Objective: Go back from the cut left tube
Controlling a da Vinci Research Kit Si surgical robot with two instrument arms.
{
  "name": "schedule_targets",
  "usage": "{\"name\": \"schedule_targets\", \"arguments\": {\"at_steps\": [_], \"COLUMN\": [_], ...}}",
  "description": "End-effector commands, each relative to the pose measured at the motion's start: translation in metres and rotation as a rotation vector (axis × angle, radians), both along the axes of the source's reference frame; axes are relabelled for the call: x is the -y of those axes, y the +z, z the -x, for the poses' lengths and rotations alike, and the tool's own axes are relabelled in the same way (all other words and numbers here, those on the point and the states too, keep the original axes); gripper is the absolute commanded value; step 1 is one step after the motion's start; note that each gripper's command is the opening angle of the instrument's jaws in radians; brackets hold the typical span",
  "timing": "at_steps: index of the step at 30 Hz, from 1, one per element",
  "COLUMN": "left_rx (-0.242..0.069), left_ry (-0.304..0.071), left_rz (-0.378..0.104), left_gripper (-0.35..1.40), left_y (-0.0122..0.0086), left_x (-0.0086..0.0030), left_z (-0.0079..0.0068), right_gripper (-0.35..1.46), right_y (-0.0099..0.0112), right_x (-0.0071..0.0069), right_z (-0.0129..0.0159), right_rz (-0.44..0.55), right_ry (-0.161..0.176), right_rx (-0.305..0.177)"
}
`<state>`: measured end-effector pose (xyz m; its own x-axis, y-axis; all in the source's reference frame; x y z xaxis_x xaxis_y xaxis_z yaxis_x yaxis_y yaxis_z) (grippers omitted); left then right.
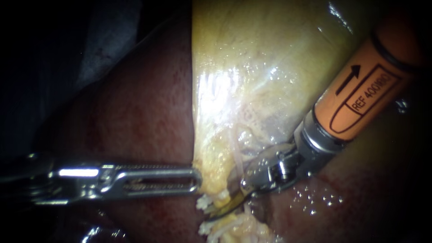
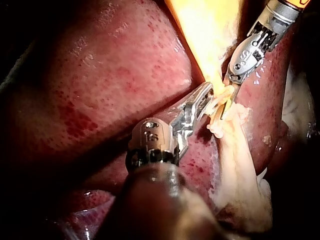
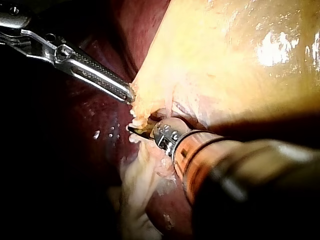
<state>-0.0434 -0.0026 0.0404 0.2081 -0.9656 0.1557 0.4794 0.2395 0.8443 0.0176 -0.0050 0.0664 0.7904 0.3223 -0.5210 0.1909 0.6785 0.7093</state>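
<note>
My left instrument [image 1: 195, 180] comes in level from the left, its slotted jaws shut on the lower edge of the yellow gallbladder [image 1: 252, 67]. My right instrument [image 1: 220, 209], orange-shafted, slants down from the upper right. Its curved blades lie together just below that edge, between two frayed white tube stumps, one above [image 1: 204, 202] and one below [image 1: 211, 228]. The left wrist view shows my left instrument [image 2: 207, 92] on the gallbladder's tip and the right instrument [image 2: 229, 95] beside it. In the right wrist view the blades [image 3: 134, 130] point at the pale stump under the left jaws [image 3: 129, 95].
Dark red liver [image 1: 135, 112] lies left of the gallbladder and under both instruments. A pale fatty strand [image 2: 240, 170] trails away from the cut ends. Wet bubbles [image 1: 315, 200] glisten on the liver below the right instrument's wrist.
</note>
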Motion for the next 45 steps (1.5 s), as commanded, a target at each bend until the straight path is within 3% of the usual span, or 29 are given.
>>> {"name": "schedule_targets", "arguments": {"at_steps": [1,25,32,35,36,45], "left_rx": [0.0,0.002,0.004,0.004,0.004,0.004], "left_ry": [0.0,0.004,0.006,0.006,0.006,0.006], "left_rz": [0.0,-0.001,-0.001,-0.001,-0.001,-0.001], "left_gripper": [-0.35,-0.35,-0.35,-0.35,-0.35,-0.35], "left_y": [0.0,0.0004,0.0007,0.0006,0.0006,0.0006], "left_x": [0.0,-0.0005,-0.0007,-0.0008,-0.0008,-0.0008], "left_z": [0.0,-0.0003,-0.0006,-0.0006,-0.0006,-0.0006], "right_gripper": [0.44,0.52,0.54,0.54,0.54,0.54], "right_y": [-0.0001,-0.0016,-0.0037,-0.0048,-0.0052,-0.0087], "right_x": [0.0,-0.0005,-0.0022,-0.0032,-0.0036,-0.0078], "right_z": [0.0,0.0009,0.0029,0.0039,0.0044,0.0082], "right_rz": [0.0,0.006,0.025,0.045,0.064,0.102], "right_ry": [0.0,0.002,0.029,0.057,0.078,0.125], "right_rx": [-0.001,-0.011,-0.022,-0.025,-0.028,-0.039]}}
